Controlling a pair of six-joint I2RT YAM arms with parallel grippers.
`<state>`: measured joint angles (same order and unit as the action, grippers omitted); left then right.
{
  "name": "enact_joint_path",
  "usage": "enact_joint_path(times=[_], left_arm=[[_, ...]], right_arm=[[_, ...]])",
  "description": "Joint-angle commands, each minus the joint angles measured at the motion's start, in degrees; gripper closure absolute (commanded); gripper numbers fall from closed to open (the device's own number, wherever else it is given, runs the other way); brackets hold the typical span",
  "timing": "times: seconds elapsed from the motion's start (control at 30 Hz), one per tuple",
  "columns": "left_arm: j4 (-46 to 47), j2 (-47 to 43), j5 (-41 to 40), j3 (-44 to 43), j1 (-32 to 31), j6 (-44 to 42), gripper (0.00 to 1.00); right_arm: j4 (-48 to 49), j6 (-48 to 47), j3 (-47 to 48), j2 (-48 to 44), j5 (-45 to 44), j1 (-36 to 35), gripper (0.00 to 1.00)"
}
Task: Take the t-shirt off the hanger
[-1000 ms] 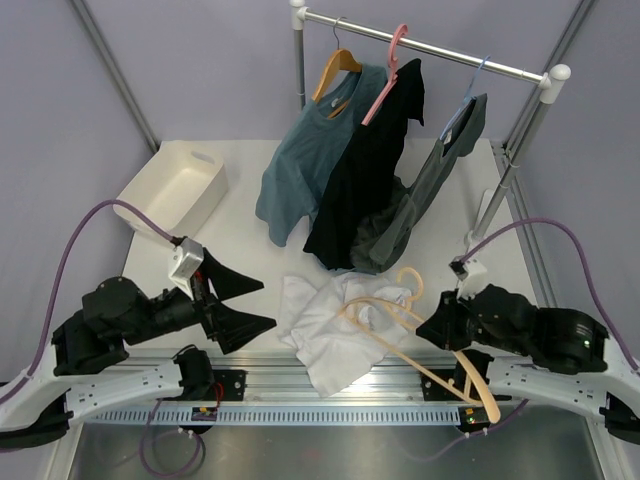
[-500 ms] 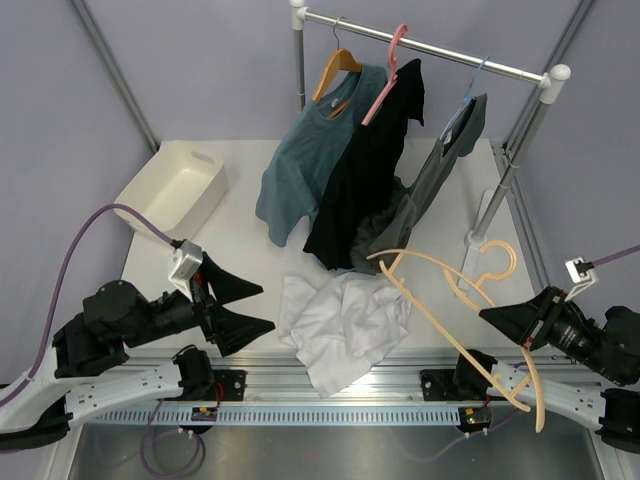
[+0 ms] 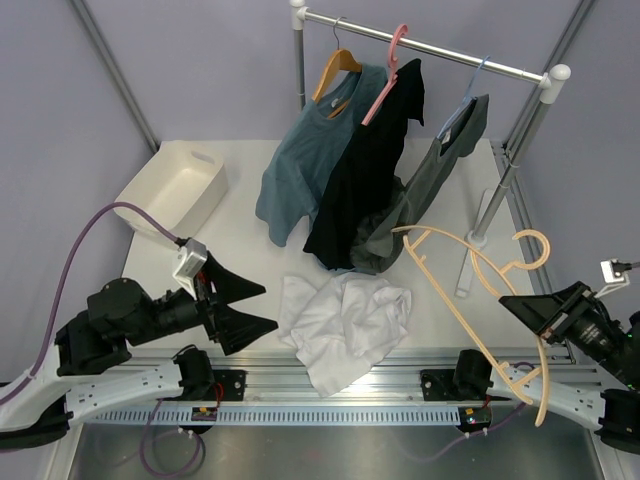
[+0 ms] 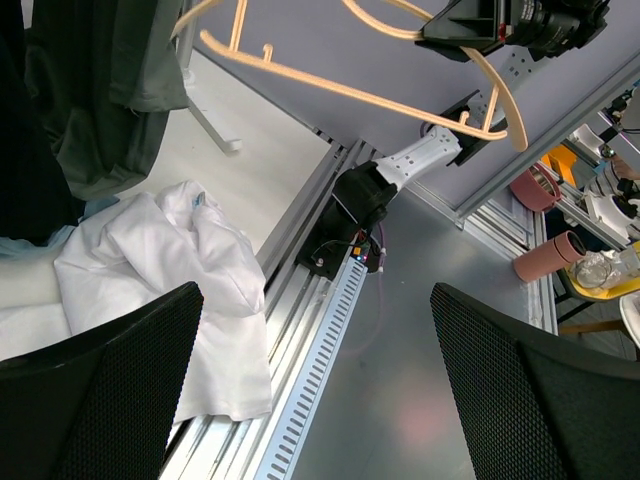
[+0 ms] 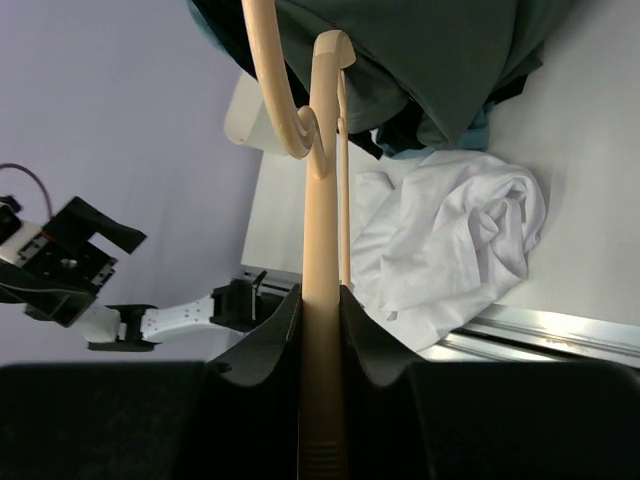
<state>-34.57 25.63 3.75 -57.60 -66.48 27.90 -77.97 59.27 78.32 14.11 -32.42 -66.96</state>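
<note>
At the near right, the right gripper is clenching the pale peach hanger by one arm and holding it up in the air, its hook pointing far right. The hanger is carrying nothing. At the near left, the left gripper is hovering with its jaws spread wide and empty. Between them the white t-shirt is lying crumpled on the table, spilling over its near edge. Farther back, a blue-grey t-shirt and a black shirt are hanging from a rack.
</note>
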Motion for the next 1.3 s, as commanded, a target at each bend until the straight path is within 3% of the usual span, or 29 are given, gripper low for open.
enact_joint_path(times=[0.0, 0.53, 0.77, 1.0, 1.27], left_arm=[[1.8, -0.7, 0.3, -0.1, -0.1, 0.7, 0.01], [0.9, -5.4, -2.2, 5.0, -0.2, 2.2, 0.01], [-0.9, -8.1, -4.9, 4.1, -0.1, 2.4, 0.01], [-2.9, -9.5, -6.3, 3.3, -0.1, 2.1, 0.01], [-2.9, -9.0, -7.2, 4.7, -0.2, 0.9, 0.01]], right_arm=[[-15.7, 0.5, -3.5, 4.7, 2.2, 0.2, 1.0], [-15.8, 6.9, -11.1, 9.9, -3.6, 0.2, 1.0], [-15.9, 3.4, -14.8, 11.6, -2.3, 3.1, 1.0], [-15.8, -2.8, -8.7, 19.5, -6.3, 14.9, 1.0], [-15.8, -5.0, 0.7, 18.2, -3.2, 16.2, 1.0]])
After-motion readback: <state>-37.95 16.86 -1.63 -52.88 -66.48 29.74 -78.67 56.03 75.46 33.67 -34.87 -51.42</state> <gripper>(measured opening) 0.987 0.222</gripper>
